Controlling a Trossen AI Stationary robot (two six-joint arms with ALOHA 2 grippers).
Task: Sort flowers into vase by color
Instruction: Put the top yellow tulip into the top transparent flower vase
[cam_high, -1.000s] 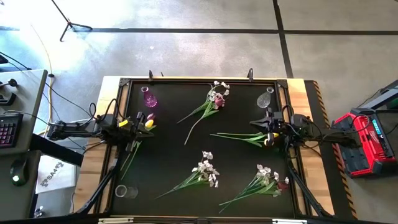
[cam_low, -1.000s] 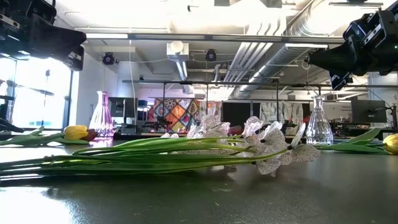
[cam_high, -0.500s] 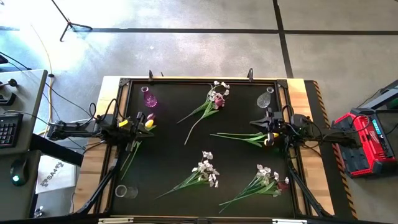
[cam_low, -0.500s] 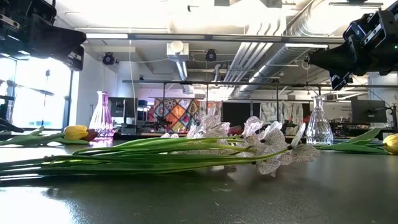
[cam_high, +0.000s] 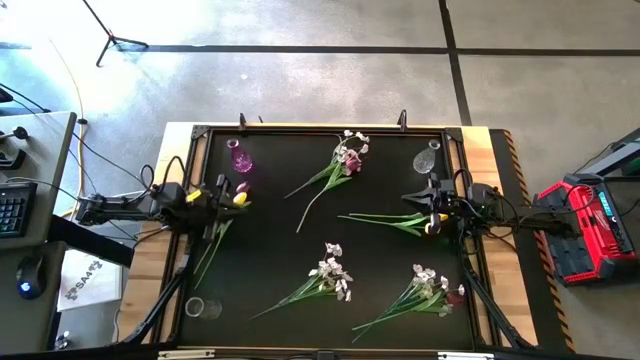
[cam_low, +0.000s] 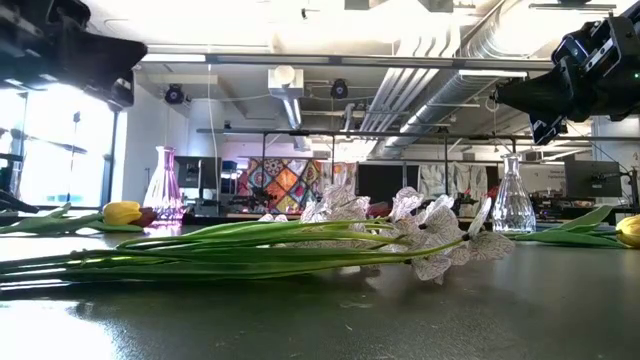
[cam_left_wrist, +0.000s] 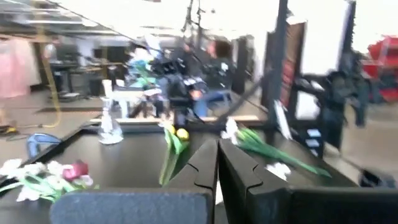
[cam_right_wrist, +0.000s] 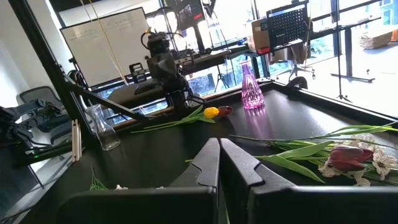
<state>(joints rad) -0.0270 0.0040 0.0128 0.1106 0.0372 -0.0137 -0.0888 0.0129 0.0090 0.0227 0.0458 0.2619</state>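
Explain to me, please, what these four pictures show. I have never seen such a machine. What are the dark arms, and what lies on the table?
It is a robot with two dark arms at a black table. One picture looks straight down from above, one looks level across the table top, and two come from cameras on the arms' wrists.

The left gripper is at the table's left edge, the right gripper at its right edge. Both have their fingers shut and hold nothing.

On the table lie artificial flowers: a yellow tulip under the left gripper, two more yellow tulips by the right one, dark red tulips, and sprays of white blossoms. There is a pink vase, a clear vase and a clear glass near the front left corner. No flower is in a vase yet.
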